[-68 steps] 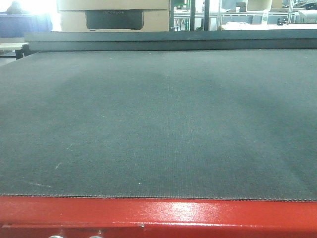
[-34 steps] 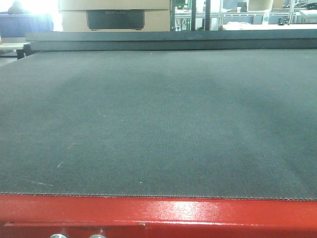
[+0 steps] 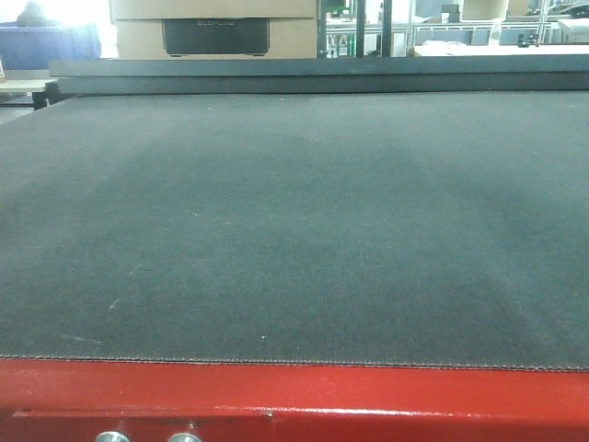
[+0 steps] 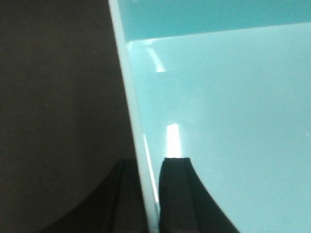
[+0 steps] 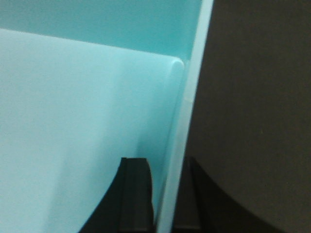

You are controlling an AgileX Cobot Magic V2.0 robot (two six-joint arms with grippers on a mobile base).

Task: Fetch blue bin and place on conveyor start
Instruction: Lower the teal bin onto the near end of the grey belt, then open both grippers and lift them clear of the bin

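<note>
Belt [image 3: 294,230] frontally, bin [image 4: 233,121] in wrist pincers [image 4: 148,194] [image 5: 163,194]

Blue bin [image 4: 218,121] wall — between jaws

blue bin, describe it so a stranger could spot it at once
Start from the wide dark grey conveyor belt with its red frame. The blue bin shows only in the wrist views, its thin walls pinched by the left gripper and right gripper. It is the sole pale aqua, glossy, smooth-walled tub here.

Left gripper [image 4: 148,167] and right gripper [image 5: 163,165] each tight across the blue bin [image 4: 233,121] wall, 1 finger inside, 1 outside
</note>
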